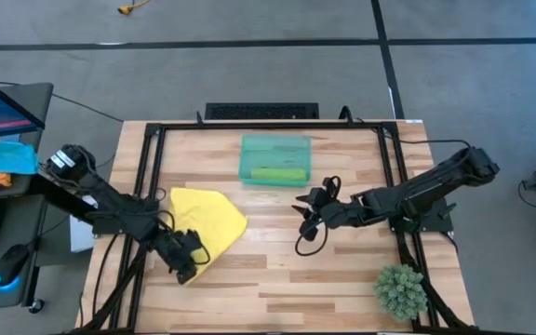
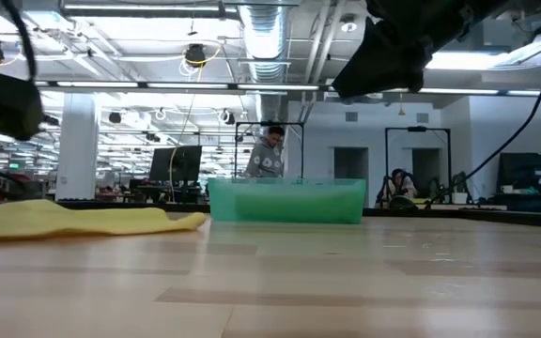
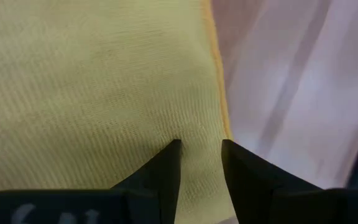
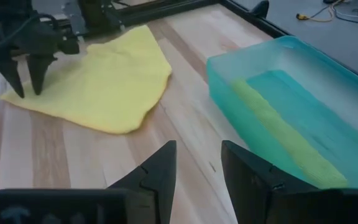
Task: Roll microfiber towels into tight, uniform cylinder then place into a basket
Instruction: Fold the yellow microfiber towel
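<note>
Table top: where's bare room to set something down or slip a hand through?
Free: the near strip between the yellow towel and the plant, and the far-left corner beside the basket. Crowded: the left gripper is on the towel's near corner, and the right gripper hangs just in front of the basket, which already holds the green roll.

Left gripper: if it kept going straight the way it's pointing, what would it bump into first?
Most likely the yellow towel. The left gripper points straight at it with its fingers open, near the hemmed edge. How much gap is left is hard to tell.
</note>
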Robot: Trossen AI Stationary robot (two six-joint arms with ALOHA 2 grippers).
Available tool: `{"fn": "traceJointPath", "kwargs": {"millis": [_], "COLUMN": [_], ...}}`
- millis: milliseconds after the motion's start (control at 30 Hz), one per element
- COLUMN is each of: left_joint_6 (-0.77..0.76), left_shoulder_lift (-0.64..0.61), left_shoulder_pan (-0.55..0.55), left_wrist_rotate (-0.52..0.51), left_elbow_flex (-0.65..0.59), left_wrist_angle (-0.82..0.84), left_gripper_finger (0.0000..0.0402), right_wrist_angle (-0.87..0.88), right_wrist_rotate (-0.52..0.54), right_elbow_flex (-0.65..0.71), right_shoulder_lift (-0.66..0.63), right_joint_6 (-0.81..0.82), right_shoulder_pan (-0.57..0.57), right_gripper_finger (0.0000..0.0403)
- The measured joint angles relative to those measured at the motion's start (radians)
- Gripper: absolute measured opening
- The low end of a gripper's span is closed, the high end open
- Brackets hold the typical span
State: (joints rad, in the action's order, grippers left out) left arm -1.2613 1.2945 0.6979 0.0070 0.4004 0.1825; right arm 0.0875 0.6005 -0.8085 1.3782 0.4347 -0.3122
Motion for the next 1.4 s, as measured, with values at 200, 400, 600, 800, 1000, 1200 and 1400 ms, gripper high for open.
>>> {"fn": "traceJointPath", "kwargs": {"millis": [200, 400, 600, 800, 1000, 1200, 1400], "left_joint_6": [0.153, 0.415, 0.632, 0.689, 0.701, 0.800, 0.788], "left_shoulder_lift": [-0.032, -0.058, -0.057, -0.055, 0.022, 0.165, 0.231], "left_shoulder_pan": [-0.002, -0.045, -0.113, -0.241, -0.334, -0.385, -0.429], "left_wrist_rotate": [-0.007, -0.117, -0.301, -0.479, -0.424, -0.412, -0.404], "left_elbow_flex": [0.001, 0.082, 0.151, 0.158, 0.158, 0.158, 0.159], "left_wrist_angle": [-0.010, 0.014, 0.035, 0.048, 0.037, -0.110, -0.183], "left_gripper_finger": [0.0104, 0.0084, 0.0071, 0.0064, 0.0056, 0.0044, 0.0031], "right_wrist_angle": [-0.061, -0.154, -0.228, -0.231, -0.231, -0.231, -0.231], "right_wrist_rotate": [-0.001, -0.013, -0.102, -0.106, -0.106, -0.106, -0.106], "right_elbow_flex": [0.000, 0.000, 0.000, 0.000, 0.000, 0.000, 0.000], "right_shoulder_lift": [0.063, 0.122, 0.150, 0.148, 0.149, 0.148, 0.148], "right_joint_6": [-0.039, -0.071, -0.105, -0.105, -0.105, -0.105, -0.105], "right_shoulder_pan": [0.018, 0.042, 0.046, 0.026, 0.000, 0.003, 0.015], "right_gripper_finger": [0.0146, 0.0145, 0.0146, 0.0140, 0.0139, 0.0137, 0.0136]}}
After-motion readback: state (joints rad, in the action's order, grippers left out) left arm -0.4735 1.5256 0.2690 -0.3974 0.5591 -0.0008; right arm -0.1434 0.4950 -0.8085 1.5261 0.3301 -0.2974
